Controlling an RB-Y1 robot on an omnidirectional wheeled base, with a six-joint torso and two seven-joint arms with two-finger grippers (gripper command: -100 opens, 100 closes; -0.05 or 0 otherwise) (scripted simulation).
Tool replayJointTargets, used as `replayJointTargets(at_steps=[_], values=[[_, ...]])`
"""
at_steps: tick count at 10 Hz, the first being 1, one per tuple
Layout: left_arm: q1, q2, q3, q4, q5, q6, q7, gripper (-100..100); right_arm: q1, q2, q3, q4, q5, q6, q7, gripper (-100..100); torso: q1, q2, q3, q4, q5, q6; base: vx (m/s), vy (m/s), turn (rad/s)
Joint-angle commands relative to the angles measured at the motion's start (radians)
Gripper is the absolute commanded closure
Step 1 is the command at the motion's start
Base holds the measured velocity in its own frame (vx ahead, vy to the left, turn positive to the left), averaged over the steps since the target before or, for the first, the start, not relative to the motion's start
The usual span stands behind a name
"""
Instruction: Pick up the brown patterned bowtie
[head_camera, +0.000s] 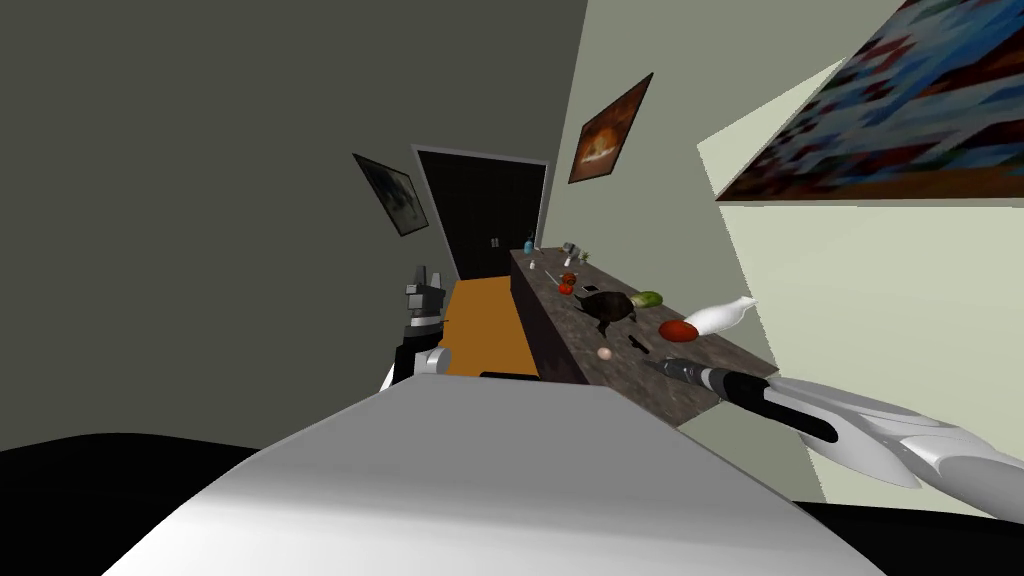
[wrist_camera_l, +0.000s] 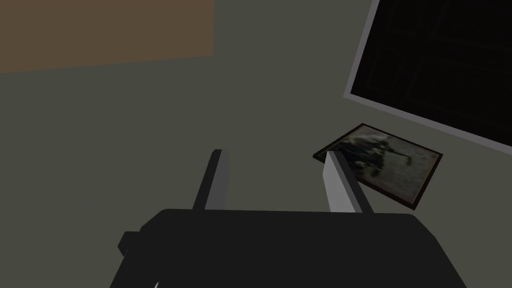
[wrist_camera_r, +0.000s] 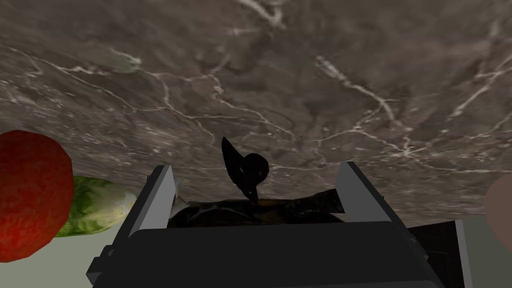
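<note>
The right gripper (wrist_camera_r: 255, 167) is hanging low over a long counter (head_camera: 625, 385) of dark brown marble veined with white. Its two fingers are standing wide apart and gripping nothing. The brown patterned bowtie (wrist_camera_r: 280, 207) is the small dark shape on the stone ahead of those fingers. Its ends are touching neither blade. A big dark lump (wrist_camera_r: 246, 172) is lying farther along the counter, beyond the bowtie. On one side of the gripper a red tomato (wrist_camera_r: 30, 195) is sitting against a green lettuce (wrist_camera_r: 97, 207); on the other side a pale pink ball (wrist_camera_r: 500, 210) is showing at the edge.

In the head view the counter is running along a pale wall toward a black door (head_camera: 485, 215) in a light grey frame. It is carrying a dark lump (head_camera: 608, 308), a white bottle (head_camera: 722, 316) and smaller things at its far end. A strip of orange floor (head_camera: 485, 325) is lying beside it, and framed pictures are hanging on the grey-green walls. The left gripper (wrist_camera_l: 272, 152) is raised above that orange strip — fingers apart, holding nothing.
</note>
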Motion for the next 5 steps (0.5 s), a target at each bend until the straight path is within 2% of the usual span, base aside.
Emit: replayJointTargets(at_steps=[1,2,3,4,5], values=[[0.000,0.000,0.000,0.000,0.000,0.000,0.000,0,-0.002,-0.018,0.027,0.004,-0.008,0.012,-0.027,-100,0.000,0.000,0.000,0.000,0.000,0.000,0.221,0.016,0.099],[0.000,0.000,0.000,0.000,0.000,0.000,0.000,0,0.001,-0.026,0.042,0.008,-0.016,0.013,-0.042,-100,0.001,0.000,0.000,0.000,0.000,0.000,0.199,0.002,0.103],[0.000,0.000,0.000,0.000,0.000,0.000,0.000,0,-0.005,-0.016,0.034,0.015,-0.009,0.006,-0.029,-100,0.000,0.002,0.001,0.000,0.000,0.000,0.083,-0.008,0.027],[0.000,0.000,0.000,0.000,0.000,0.000,0.000,0,-0.005,-0.016,0.036,0.017,-0.009,0.005,-0.032,0,-0.001,0.008,0.004,0.002,0.000,0.001,0.017,-0.001,0.000],[0.000,0.000,0.000,0.000,0.000,0.000,0.000,0,-0.012,0.016,0.035,0.033,-0.003,0.013,-0.020,-100,0.000,0.013,0.007,0.003,0.000,0.001,0.019,-0.015,0.079]])
